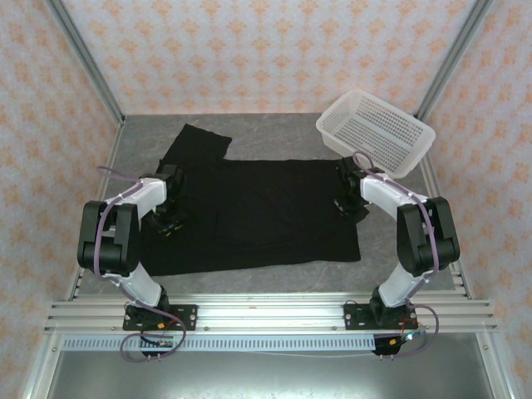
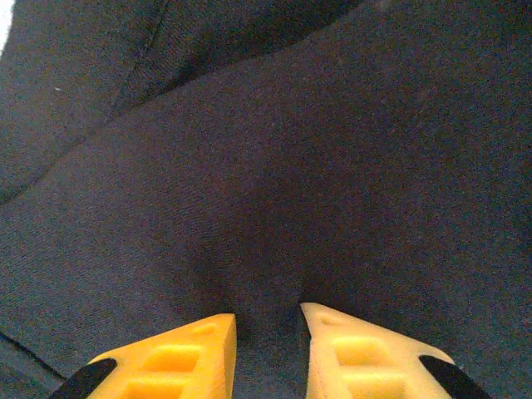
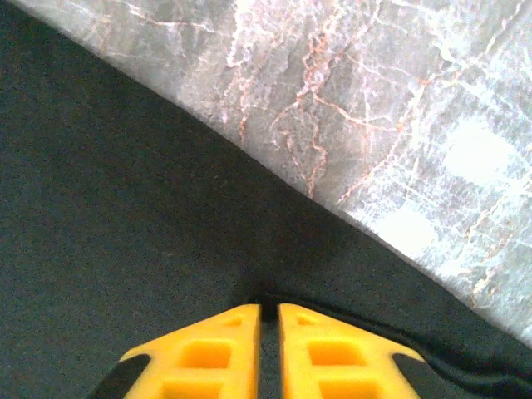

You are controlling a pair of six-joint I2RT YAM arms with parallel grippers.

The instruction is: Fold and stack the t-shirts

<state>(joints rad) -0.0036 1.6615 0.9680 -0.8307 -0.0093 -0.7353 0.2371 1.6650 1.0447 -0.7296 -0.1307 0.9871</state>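
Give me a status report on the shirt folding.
Left gripper slightly open, down on the black cotton t-shirt. Right gripper opening at its right edge. Shirt lying flat, folded in half lengthwise. White perforated plastic basket at far right, off the cloth.

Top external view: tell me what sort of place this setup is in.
Probably a lab test cell rather than a home: a grey marbled table boxed in by aluminium framing and patterned wallpaper panels. A black t-shirt lies folded on the table, and a white basket sits at the far right corner.
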